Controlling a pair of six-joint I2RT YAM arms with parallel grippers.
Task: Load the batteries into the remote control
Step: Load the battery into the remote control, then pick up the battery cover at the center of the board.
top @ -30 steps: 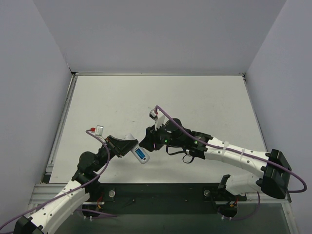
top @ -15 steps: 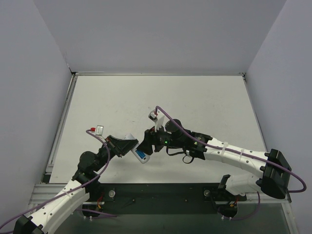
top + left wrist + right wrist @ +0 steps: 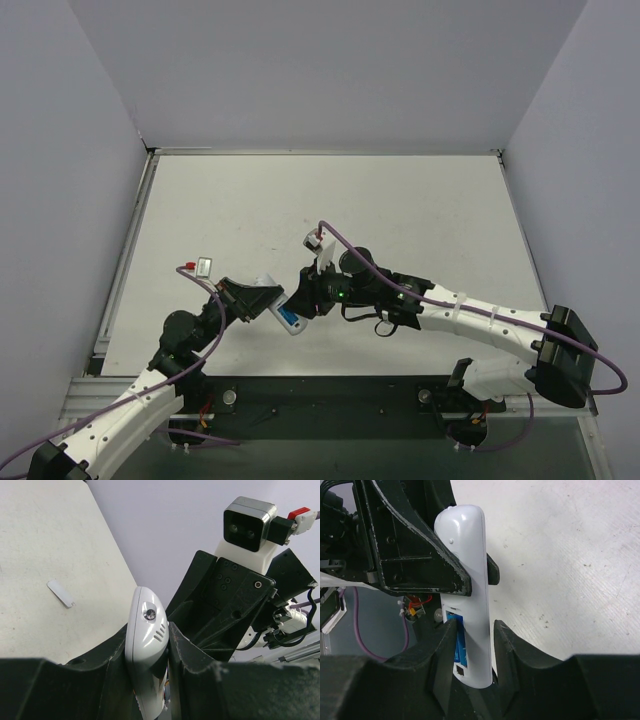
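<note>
My left gripper [image 3: 268, 302] is shut on the white remote control [image 3: 286, 317] and holds it above the table. In the left wrist view the remote [image 3: 146, 640] sits clamped between both fingers. In the right wrist view the remote [image 3: 468, 575] stands on edge with its open compartment showing the blue batteries [image 3: 458, 642]. My right gripper [image 3: 475, 645] is open and straddles the remote's battery end. Its left finger [image 3: 442, 652] rests against the batteries. Its right finger [image 3: 512, 650] stands a little apart from the remote's back. In the top view the right gripper [image 3: 303, 300] is right beside the remote.
A small flat white cover piece [image 3: 61, 593] lies on the table [image 3: 330, 200] beyond the remote. Grey walls enclose the table on three sides. The arm bases and a dark ledge [image 3: 340, 395] are along the near edge.
My right gripper has edged left and closer onto the remote's battery end, covering more of the blue cells. The left arm and the remote have stayed put.
</note>
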